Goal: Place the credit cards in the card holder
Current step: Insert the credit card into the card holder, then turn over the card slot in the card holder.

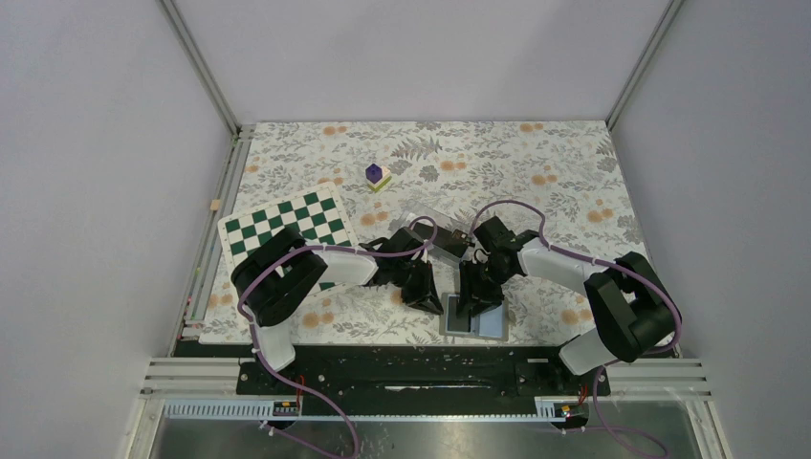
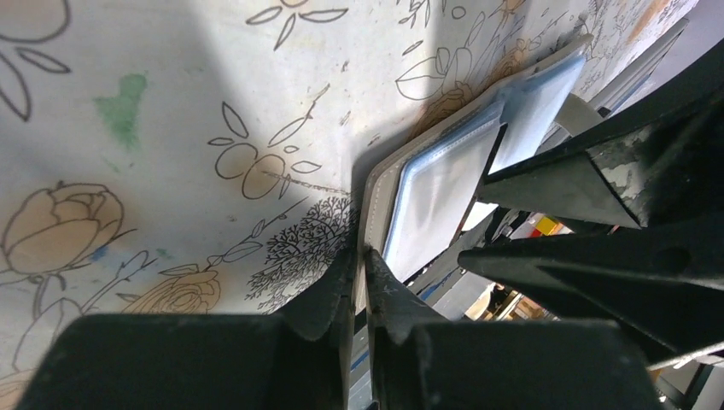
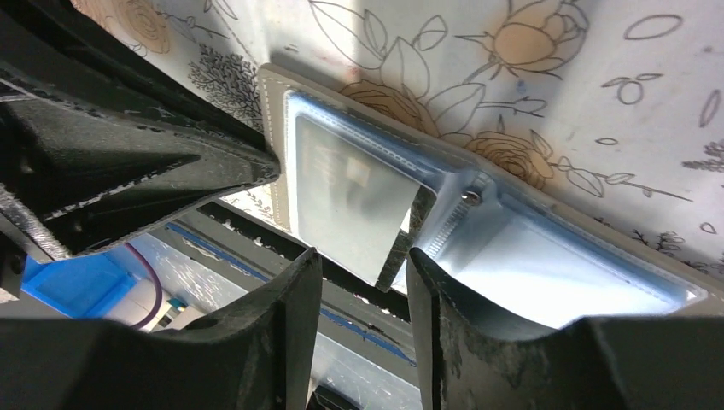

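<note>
Steadiness seemed the aim: left claw [image 2: 359,278] clamped the card holder [image 2: 431,201] by its cover edge, pinning it open, while right claw [image 3: 363,278], jaws apart, straddled a clear sleeve [image 3: 350,192].

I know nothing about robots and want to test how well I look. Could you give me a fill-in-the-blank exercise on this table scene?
1. The flat grey-brown folding card holder lies ____, its pale blue inside facing up.
2. Its pale edge is pinched by the black two-finger gripper of the ____ arm.
3. The small cube at the far side of the floral table is ____.
4. The square checkered board is white and ____.
Missing words: open; left; purple; green.
</note>
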{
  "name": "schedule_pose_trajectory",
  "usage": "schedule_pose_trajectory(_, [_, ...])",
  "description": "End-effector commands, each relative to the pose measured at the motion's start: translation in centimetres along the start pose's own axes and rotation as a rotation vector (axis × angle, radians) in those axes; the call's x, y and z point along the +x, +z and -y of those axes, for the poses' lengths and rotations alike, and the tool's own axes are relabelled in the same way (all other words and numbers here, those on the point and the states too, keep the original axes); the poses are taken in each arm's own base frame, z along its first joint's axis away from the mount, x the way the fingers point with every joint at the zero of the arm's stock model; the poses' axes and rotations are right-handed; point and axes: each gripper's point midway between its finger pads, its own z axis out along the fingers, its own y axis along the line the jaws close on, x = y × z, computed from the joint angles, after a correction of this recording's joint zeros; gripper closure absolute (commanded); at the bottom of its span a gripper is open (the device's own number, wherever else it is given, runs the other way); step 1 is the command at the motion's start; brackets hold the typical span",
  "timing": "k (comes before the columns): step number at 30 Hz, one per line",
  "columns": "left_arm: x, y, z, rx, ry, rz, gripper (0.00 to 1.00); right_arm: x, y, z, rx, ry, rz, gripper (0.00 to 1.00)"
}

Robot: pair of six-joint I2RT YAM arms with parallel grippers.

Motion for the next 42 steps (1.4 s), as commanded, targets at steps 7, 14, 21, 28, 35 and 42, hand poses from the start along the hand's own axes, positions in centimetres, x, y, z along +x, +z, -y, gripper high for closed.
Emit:
schedule_pose_trajectory(7, [0.1, 0.4, -2.4, -0.105, -0.008, 0.035, 0.84, -0.4, -0.9, -1.6, -0.037, -0.035, 0.035, 0.50])
schedule_pose_trajectory(14, [-0.2, -1.1, -1.7, -0.107, 0.010, 0.091, 0.76, -0.1, -2.7, 1.1, 0.132, -0.053, 0.080, 0.39])
schedule_pose_trajectory(21, [-0.2, -0.6, -1.8, -0.107, 0.003, 0.071, 0.75, 1.0, -3.3, 3.9, 0.244, 0.016, 0.090, 0.44])
schedule_pose_trajectory(28, [0.0, -0.3, -2.4, -0.119, -0.002, 0.057, 0.76, 1.0, -3.6, 6.6, 0.286, 0.123, 0.087, 0.57])
schedule_pose_trajectory(35, [0.1, 0.0, -2.5, -0.119, -0.006, 0.048, 0.76, 1.1, -3.4, 7.7, 0.331, 0.161, 0.061, 0.63])
schedule_pose_trajectory(42, [0.1, 0.1, -2.5, -0.117, -0.006, 0.042, 0.76, 1.3, -3.3, 8.4, 0.370, 0.178, 0.036, 0.63])
